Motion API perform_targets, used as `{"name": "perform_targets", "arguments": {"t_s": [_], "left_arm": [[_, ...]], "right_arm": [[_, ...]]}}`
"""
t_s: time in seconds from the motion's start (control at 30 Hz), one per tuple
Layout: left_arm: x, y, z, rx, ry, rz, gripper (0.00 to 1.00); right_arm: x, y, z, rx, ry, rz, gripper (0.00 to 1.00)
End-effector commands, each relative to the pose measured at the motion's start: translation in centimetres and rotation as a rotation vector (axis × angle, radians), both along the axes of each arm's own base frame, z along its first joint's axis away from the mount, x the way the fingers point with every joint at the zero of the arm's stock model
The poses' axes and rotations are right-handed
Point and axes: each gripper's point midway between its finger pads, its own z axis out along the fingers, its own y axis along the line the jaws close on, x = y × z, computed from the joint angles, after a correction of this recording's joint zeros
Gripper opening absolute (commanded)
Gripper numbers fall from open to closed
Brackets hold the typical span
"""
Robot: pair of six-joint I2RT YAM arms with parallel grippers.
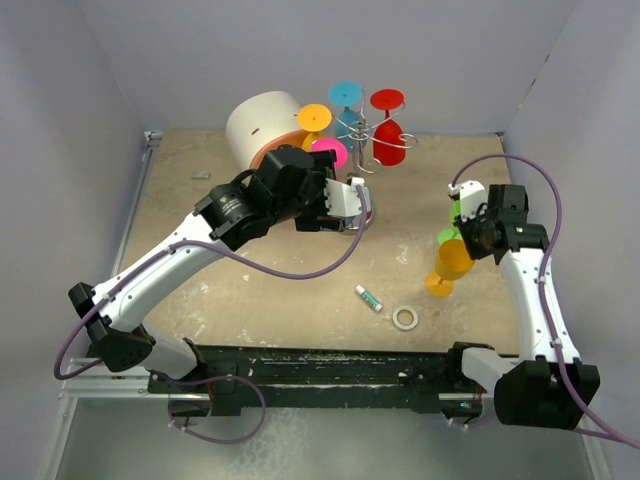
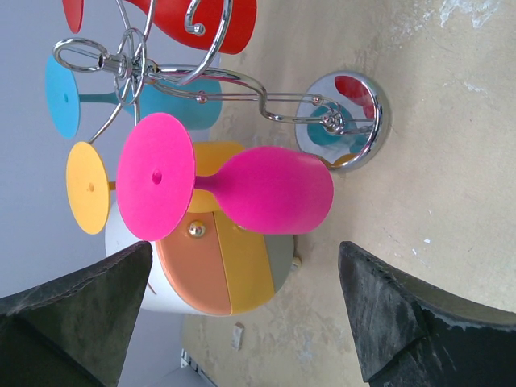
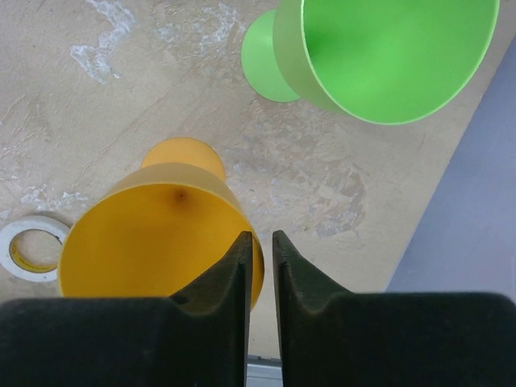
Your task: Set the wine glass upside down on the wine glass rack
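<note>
The right fingers (image 3: 244,251) are nearly together, pinching the near rim of the orange wine glass (image 3: 153,234), which stands mouth-up on the counter (image 1: 280,300) beside a green glass (image 3: 387,48) and well apart from the wine glass rack (image 2: 242,81). At the far edge the rack already carries several glasses upside down, a pink glass (image 2: 274,189) among them. The left fingers (image 2: 97,298) are spread wide, facing it and holding nothing.
</note>
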Motion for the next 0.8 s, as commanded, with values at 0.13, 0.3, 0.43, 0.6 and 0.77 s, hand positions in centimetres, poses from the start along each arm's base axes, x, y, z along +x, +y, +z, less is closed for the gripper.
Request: {"name": "perform_targets", "arguments": {"t_s": [0.13, 0.3, 0.43, 0.6, 0.77], "left_arm": [[0.3, -0.7, 1.7, -0.056, -0.027, 0.005, 0.99], [0.1, -0.3, 1.8, -0.073, -0.013, 0.023, 0.99], [-0.3, 0.2, 2.3, -0.120, 0.018, 0.019, 0.99], [-0.1, 1.6, 3.0, -0.217, 0.084, 0.038, 0.99], [0.4, 3.3, 4.5, -0.344, 0.137, 0.082, 0.99]], "right_arm": [[0.2, 0.3, -0.4, 0.009, 0.018, 0.039, 0.08], [0.6, 1.3, 0.7, 0.046, 0.003, 0.092, 0.01], [1.3, 3.0, 4.1, 0.103, -0.069, 0.187, 0.00], [1.5, 5.2, 8.4, 0.161, -0.143, 0.332, 0.00], [1.1, 8.1, 12.2, 0.242, -0.217, 0.500, 0.00]]}}
